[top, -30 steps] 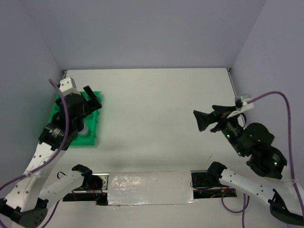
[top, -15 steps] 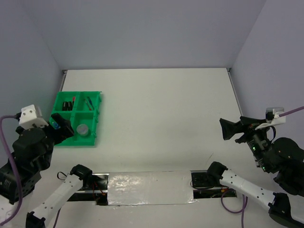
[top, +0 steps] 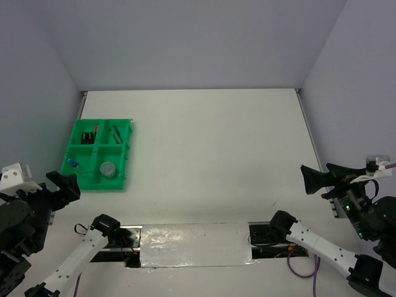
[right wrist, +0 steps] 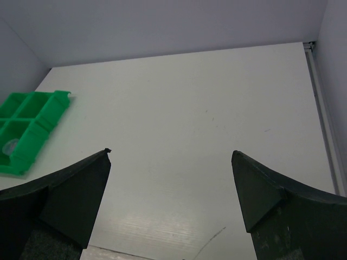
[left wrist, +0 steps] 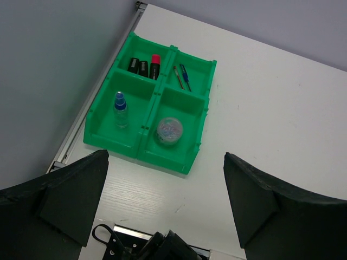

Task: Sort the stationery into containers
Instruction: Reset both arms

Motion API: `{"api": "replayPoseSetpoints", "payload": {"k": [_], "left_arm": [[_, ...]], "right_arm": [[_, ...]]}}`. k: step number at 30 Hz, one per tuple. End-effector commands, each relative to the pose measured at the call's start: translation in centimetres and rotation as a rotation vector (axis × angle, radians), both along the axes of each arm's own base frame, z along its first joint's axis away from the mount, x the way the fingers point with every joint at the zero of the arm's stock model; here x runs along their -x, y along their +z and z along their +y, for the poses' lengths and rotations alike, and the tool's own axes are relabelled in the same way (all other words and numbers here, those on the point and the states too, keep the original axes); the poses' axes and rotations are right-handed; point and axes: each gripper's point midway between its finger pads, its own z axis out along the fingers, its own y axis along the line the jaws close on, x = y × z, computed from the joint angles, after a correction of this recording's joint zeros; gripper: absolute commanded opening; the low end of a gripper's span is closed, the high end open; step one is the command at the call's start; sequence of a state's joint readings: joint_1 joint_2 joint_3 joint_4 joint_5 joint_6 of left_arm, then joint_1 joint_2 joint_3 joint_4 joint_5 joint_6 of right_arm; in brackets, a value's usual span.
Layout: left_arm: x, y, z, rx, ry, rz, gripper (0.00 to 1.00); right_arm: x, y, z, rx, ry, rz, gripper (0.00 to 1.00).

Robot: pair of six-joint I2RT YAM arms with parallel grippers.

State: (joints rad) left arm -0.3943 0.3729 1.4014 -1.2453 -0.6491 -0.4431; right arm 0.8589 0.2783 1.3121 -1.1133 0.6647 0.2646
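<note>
The green tray (top: pixel 128 141) lies at the table's left side, seen from above in the left wrist view (left wrist: pixel 135 157). Its far left compartment holds black highlighters (left wrist: pixel 143 66), one with a pink end. Thin red and blue pens (left wrist: pixel 181 77) lie in the far right one. A clear blue-capped bottle (left wrist: pixel 120 108) lies near left, and a translucent round roll (left wrist: pixel 170 129) sits near right. My left gripper (top: pixel 62 185) (left wrist: pixel 166 155) hangs open and empty, nearer than the tray. My right gripper (top: pixel 317 176) (right wrist: pixel 171 151) is open and empty at the near right.
Grey walls close the table on the left, back and right. A metal rail (left wrist: pixel 81 116) runs along the left edge beside the tray. The arm bases and a shiny mounting plate (top: pixel 192 244) line the near edge. The tray's corner (right wrist: pixel 54 116) shows in the right wrist view.
Both arms have pulled back toward the near edge. The left gripper has left its place over the tray and uncovered it. The right gripper has moved rightward and nearer. Both stayed open.
</note>
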Motion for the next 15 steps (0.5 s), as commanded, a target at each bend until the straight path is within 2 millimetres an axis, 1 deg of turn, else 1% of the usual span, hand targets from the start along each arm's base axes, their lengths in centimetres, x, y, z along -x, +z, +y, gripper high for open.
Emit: {"api": "replayPoseSetpoints", "payload": {"k": [1, 11, 15], "left_arm": [[0.3, 0.3, 0.1, -0.015, -0.012, -0.014, 0.99], [-0.1, 0.2, 0.3, -0.026, 0.002, -0.009, 0.99], [-0.1, 0.1, 0.4, -0.028, 0.009, -0.012, 0.99]], "right_arm": [[0.5, 0.5, -1.2, -0.021, -0.035, -0.017, 1.00], [-0.4, 1.1, -0.3, 0.007, -0.030, -0.025, 1.00], [-0.7, 1.0, 0.2, 0.015, -0.022, -0.024, 1.00]]}}
